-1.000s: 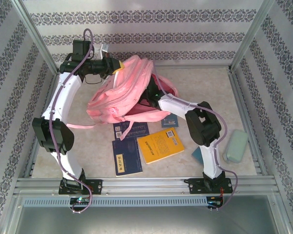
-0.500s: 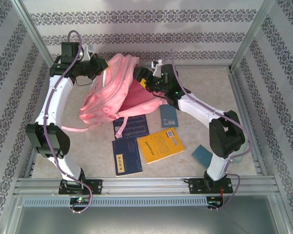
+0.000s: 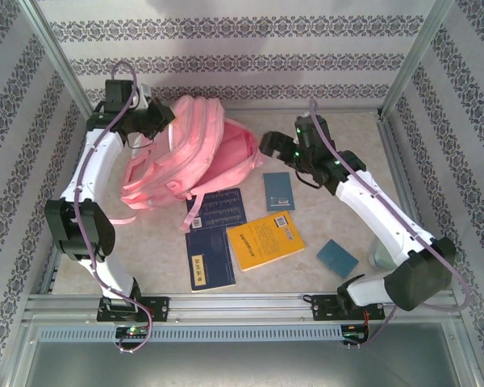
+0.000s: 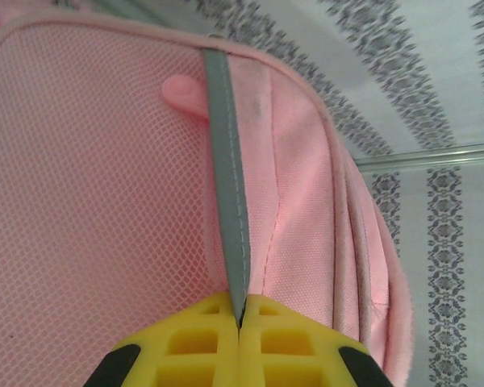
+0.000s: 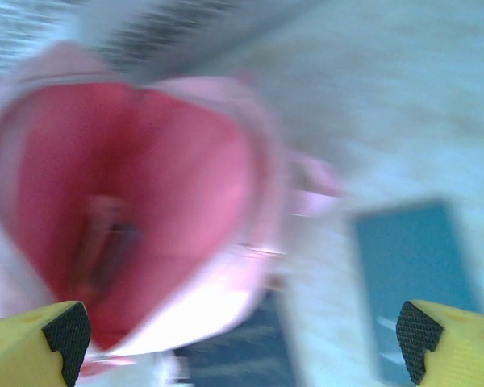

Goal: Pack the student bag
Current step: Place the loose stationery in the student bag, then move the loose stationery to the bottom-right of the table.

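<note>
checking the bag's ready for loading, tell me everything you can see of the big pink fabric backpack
The large pink fabric backpack sits at the table's back left, tilted, its main compartment gaping toward the right and showing a darker pink-red lining. It has a mesh panel, pale trim and loose straps, one lying across a dark blue book. The left gripper is shut on its grey strip.

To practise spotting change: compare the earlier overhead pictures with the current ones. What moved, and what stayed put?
The right fingers drew back rightward out of the student bag and stand open, empty. The bag swung left, its mouth now gaping towards the right arm. Unchanged: the left fingers stay shut on the bag's grey trim strip; the yellow book and the dark blue books lie where they were.
</note>
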### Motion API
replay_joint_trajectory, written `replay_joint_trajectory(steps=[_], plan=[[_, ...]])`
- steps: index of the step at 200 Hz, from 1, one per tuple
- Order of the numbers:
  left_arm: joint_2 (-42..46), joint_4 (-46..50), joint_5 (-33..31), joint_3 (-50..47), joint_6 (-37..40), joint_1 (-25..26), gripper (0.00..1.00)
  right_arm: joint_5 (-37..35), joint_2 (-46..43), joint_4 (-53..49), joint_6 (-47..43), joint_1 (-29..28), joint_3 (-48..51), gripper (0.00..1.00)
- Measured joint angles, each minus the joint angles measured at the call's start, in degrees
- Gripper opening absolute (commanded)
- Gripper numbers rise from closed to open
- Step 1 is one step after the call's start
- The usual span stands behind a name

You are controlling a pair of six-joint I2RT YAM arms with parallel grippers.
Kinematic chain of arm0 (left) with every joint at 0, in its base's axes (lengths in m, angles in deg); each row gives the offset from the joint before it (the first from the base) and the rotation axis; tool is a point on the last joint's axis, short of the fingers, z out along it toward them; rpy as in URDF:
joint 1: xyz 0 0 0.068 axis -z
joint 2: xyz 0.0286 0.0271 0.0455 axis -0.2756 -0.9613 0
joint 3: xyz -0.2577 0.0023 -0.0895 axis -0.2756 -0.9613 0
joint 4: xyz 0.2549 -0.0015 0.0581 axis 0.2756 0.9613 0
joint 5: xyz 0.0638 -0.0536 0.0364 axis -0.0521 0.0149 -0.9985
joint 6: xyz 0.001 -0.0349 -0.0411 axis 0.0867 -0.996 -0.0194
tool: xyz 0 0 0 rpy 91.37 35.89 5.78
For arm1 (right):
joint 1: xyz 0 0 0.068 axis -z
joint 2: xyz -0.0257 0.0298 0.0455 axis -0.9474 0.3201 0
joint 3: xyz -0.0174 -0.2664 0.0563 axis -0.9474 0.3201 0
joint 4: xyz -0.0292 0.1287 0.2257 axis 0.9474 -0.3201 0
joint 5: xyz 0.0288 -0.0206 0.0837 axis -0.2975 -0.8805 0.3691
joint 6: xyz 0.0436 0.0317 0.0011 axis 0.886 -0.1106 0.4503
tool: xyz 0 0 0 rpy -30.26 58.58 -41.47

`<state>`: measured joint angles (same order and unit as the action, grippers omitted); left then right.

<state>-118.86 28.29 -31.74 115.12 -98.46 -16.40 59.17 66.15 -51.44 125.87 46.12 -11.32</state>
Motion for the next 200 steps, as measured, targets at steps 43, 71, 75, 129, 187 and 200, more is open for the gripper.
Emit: replay_joint_trajectory(steps=[43, 71, 75, 129, 187, 200], plan=[[0.6, -4.8, 0.6, -9.0, -3.2, 1.0, 0.00, -3.3, -7.4, -14.4, 4.3, 12.2, 22.5, 0.98], [2.6, -6.7, 0.3, -11.1, -4.3, 1.0, 0.00, 0.7, -11.5, -16.5, 6.6, 17.8, 33.5, 0.98], [2.8, -7.0, 0.3, -11.1, -4.3, 1.0, 0.00, 1.3, -11.5, -16.5, 6.7, 18.0, 34.2, 0.98], [3.7, -8.6, 0.0, -11.9, -5.0, 1.0, 0.00, 8.3, -8.3, -11.1, 9.9, 18.0, 38.2, 0.98], [3.7, -8.8, 0.0, -11.9, -5.1, 1.0, 0.00, 11.4, -6.7, -6.7, 12.0, 17.9, 34.9, 0.93], [3.7, -8.8, 0.0, -11.9, -5.1, 1.0, 0.00, 11.0, -6.6, -6.9, 12.0, 17.9, 32.7, 0.91]])
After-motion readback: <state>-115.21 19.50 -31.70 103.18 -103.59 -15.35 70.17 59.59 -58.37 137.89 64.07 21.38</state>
